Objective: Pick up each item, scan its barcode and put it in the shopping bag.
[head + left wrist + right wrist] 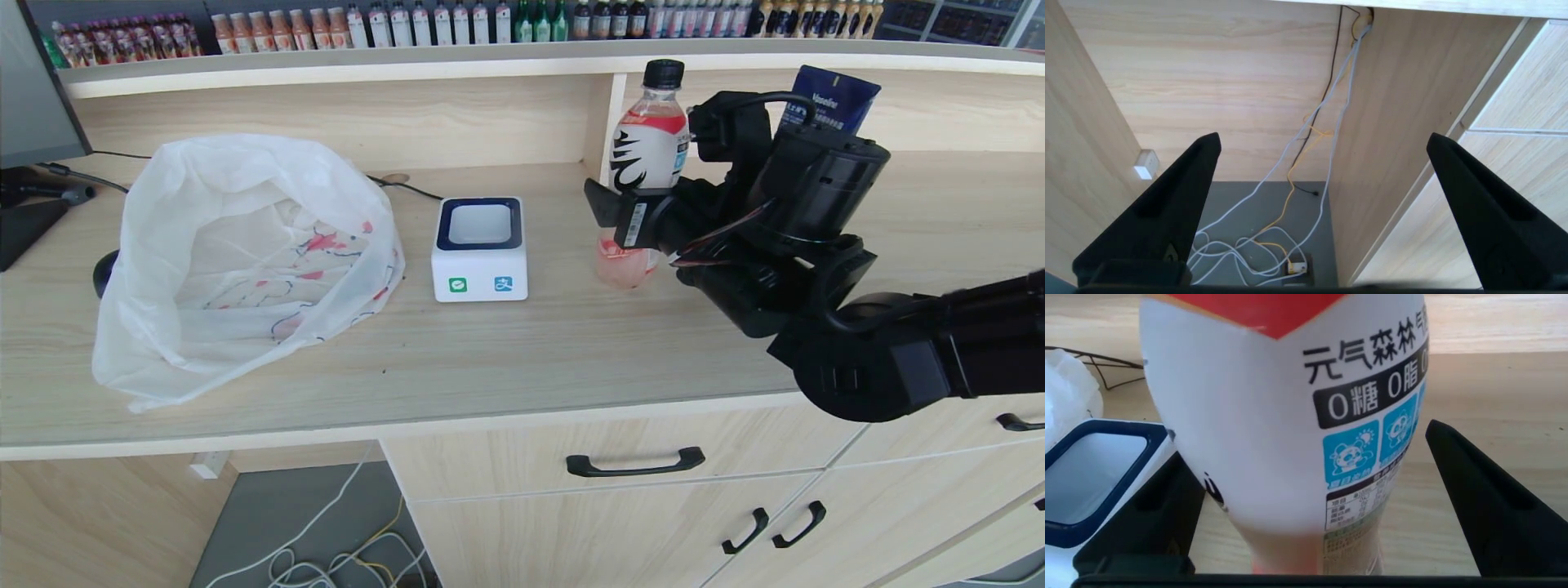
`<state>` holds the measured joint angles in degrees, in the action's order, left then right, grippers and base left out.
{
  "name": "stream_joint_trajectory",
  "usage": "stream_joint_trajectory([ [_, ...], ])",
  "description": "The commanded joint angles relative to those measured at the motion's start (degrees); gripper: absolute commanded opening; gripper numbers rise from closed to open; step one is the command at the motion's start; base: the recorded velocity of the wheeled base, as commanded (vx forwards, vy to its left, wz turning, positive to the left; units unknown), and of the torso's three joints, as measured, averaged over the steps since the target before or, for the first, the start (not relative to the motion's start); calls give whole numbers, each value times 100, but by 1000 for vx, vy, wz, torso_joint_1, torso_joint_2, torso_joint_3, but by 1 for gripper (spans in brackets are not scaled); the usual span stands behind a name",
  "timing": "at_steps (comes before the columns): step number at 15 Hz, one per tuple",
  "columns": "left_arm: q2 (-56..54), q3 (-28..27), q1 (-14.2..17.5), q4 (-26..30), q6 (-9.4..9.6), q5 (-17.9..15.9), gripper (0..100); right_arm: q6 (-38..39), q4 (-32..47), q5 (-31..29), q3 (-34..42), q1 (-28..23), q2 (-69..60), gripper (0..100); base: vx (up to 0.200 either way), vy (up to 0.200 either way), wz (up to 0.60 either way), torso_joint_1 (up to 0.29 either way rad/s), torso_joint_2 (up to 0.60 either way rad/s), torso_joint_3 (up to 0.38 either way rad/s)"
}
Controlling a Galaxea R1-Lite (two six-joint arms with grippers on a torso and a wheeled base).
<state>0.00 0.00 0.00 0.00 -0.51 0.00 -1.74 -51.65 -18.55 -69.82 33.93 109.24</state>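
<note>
A drink bottle [649, 139] with a black cap and a red-and-white label stands on the wooden counter [506, 359], right of the white barcode scanner [480, 249]. My right gripper [645, 212] is open with its fingers on either side of the bottle's lower half. Up close, the bottle [1290, 441] sits between the spread fingers of that gripper [1323, 429], with the scanner [1094, 474] beside it. The white plastic shopping bag [245, 253] lies open on the counter's left side. My left gripper [1324, 139] is open below the counter, holding nothing.
A blue pouch [833, 98] stands behind my right arm. A monitor [33, 82] and cables sit at the far left. A raised shelf [343, 69] with several bottles runs along the back. Drawers [637, 465] front the counter; loose cables [1266, 245] lie on the floor underneath.
</note>
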Motion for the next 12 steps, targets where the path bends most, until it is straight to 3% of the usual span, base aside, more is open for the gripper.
stream_joint_trajectory([
  [1,0,0,0,0,-2,9,100,-1,-12,1,-67,-9,54,100,0,0,0,0,0,0],
  [12,9,0,0,0,-2,0,100,-10,-64,1,-173,-9,238,100,0,0,0,0,0,0],
])
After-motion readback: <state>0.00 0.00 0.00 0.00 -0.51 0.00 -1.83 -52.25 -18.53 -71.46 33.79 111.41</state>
